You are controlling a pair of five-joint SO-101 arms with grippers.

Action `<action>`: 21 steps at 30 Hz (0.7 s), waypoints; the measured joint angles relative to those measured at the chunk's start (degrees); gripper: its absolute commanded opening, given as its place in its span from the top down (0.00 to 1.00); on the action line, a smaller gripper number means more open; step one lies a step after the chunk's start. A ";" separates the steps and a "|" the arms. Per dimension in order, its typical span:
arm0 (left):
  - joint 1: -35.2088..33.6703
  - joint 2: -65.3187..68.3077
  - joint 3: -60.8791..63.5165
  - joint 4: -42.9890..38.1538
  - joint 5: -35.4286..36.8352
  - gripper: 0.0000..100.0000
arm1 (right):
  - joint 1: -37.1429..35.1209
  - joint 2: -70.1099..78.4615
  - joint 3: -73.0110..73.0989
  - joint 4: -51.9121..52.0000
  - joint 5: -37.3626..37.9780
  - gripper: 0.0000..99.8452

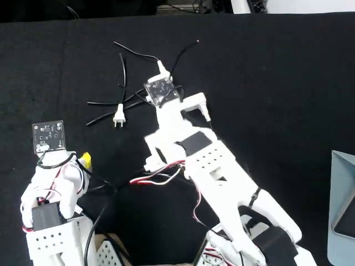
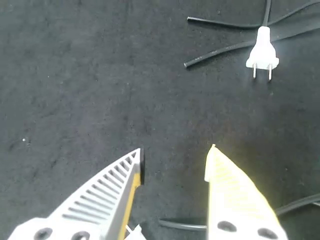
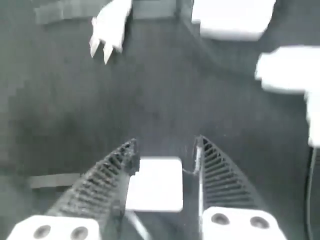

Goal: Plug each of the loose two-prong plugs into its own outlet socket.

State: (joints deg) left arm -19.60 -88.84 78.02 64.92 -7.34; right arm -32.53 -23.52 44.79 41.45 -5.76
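One white two-prong plug (image 1: 118, 116) lies on the black cloth on a black cord; in the left wrist view the plug (image 2: 262, 50) sits far ahead of my open, empty left gripper (image 2: 175, 152). Its yellow finger (image 1: 85, 160) shows at the lower right. A second plug (image 1: 162, 67) sits in a white block just beyond my right arm (image 1: 183, 138). My right gripper (image 3: 165, 145) is open, with a white block (image 3: 155, 190) low between its fingers; I cannot tell if they touch it. The first plug lies ahead, and two white blocks (image 3: 232, 17) stand to one side of it.
Loose black cords (image 1: 125, 72) cross the cloth around the plugs at the back centre. A white part (image 1: 195, 104) lies beside the right arm's wrist. A grey-blue container (image 1: 344, 210) stands at the right edge. Red and white wires (image 1: 158, 177) hang between the arms.
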 measured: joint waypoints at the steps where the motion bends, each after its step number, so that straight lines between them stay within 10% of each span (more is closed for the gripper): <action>1: 0.00 0.00 0.00 0.09 0.00 0.79 | -0.62 0.00 0.09 -2.90 0.00 0.82; 21: -8.35 0.00 1.05 -2.99 2.64 0.79 | -5.36 49.32 -40.35 -10.46 -8.44 0.82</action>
State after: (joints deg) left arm -27.96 -88.84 79.08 61.93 -4.70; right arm -37.89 25.80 4.44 30.99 -14.20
